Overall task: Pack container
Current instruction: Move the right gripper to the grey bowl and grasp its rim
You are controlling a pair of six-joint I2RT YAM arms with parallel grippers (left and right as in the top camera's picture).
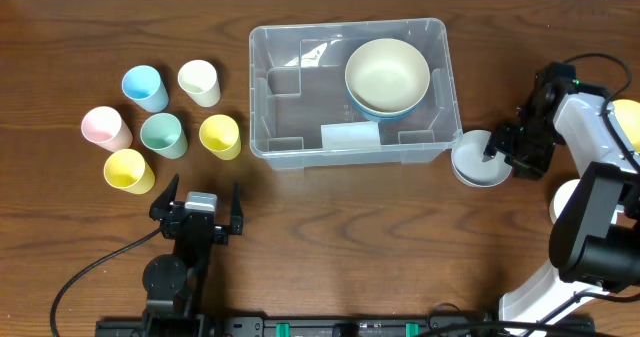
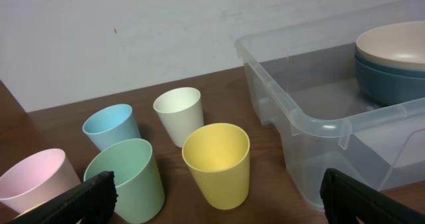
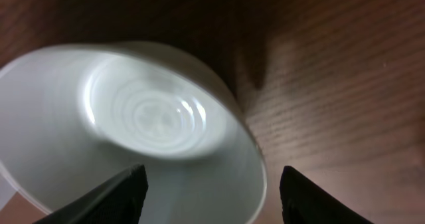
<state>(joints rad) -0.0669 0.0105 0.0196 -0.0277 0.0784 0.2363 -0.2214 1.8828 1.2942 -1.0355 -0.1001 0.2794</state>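
The clear container (image 1: 262, 95) stands at the table's middle and holds a cream bowl (image 1: 388, 72) stacked on a blue bowl; it also shows in the left wrist view (image 2: 302, 121). A pale white bowl (image 1: 474, 163) sits on the table just right of the container. My right gripper (image 1: 497, 155) is open at that bowl's right edge. In the right wrist view the bowl (image 3: 146, 111) fills the left half or so of the frame and its rim runs between the right gripper's fingers (image 3: 212, 191). My left gripper (image 1: 203, 195) is open and empty near the front, facing the cups.
Several cups stand left of the container: blue (image 1: 145, 87), cream (image 1: 198, 82), pink (image 1: 105, 127), green (image 1: 163, 134) and two yellow (image 1: 220, 135), (image 1: 128, 170). A yellow thing (image 1: 630, 119) and a white thing (image 1: 565, 202) lie at the far right, partly hidden by the right arm.
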